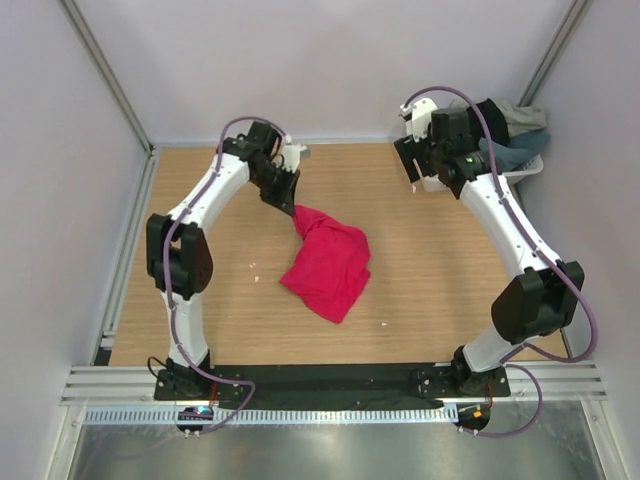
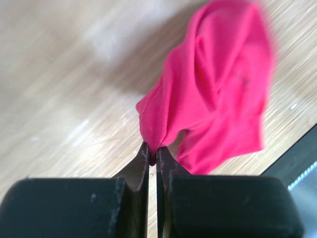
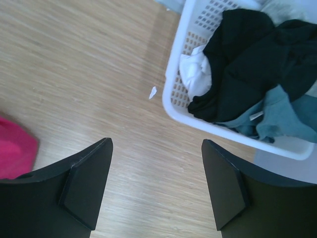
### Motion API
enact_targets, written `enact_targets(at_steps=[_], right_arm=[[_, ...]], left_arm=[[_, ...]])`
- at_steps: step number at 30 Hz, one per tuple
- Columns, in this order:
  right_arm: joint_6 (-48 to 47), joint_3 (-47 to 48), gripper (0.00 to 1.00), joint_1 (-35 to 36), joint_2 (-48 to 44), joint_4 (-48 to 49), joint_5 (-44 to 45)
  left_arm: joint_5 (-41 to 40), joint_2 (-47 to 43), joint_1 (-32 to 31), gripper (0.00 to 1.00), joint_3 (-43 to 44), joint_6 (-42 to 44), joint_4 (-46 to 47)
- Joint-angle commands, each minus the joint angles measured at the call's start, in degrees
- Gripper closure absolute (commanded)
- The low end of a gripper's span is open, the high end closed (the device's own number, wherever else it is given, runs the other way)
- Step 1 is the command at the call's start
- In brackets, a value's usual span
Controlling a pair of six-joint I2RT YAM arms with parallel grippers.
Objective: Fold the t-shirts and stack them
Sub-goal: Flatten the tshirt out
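From above, we see the left gripper with its fingers pressed together on one corner of the crimson-pink t-shirt, which lies crumpled on the wooden table. The shirt's long axis runs from that pinched corner away from the fingertips, slanting toward the near edge and widening into a loose heap; sleeves and collar are lost in the folds. The right gripper hovers just beside the white basket, its jaws hard to make out here. In the left wrist view, the two fingers meet on a narrow peak of cloth, and the rest of the shirt spreads ahead of them, blurred at its far end. In the right wrist view, the fingers stand wide apart over bare wood, holding nothing. Ahead and to their right the basket holds a black t-shirt, a slate-blue t-shirt and a white cloth, partly cut off by the frame. A pale tag on the slate-blue t-shirt is too small to read.
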Motion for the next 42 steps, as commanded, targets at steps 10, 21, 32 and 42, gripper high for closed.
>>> enact_targets(at_steps=[10, 21, 32, 42], right_arm=[[1.7, 0.5, 0.22, -0.4, -12.9, 3.5, -1.0], [4.8, -8.5, 0.22, -1.3, -23.5, 2.4, -4.3], [7.0, -14.3, 0.22, -7.1, -28.7, 0.2, -7.2], [8.0, -14.3, 0.21, -7.9, -26.7, -2.2, -13.4]], left_arm=[[-0.5, -20.1, -0.4, 1.00, 13.1, 10.8, -6.3], [-0.5, -28.6, -8.5, 0.99, 16.9, 7.6, 0.4], [0.0, -22.9, -23.8, 1.00, 1.9, 1.8, 2.0], [-14.9, -26.2, -20.3, 0.08, -5.0, 1.5, 0.3]])
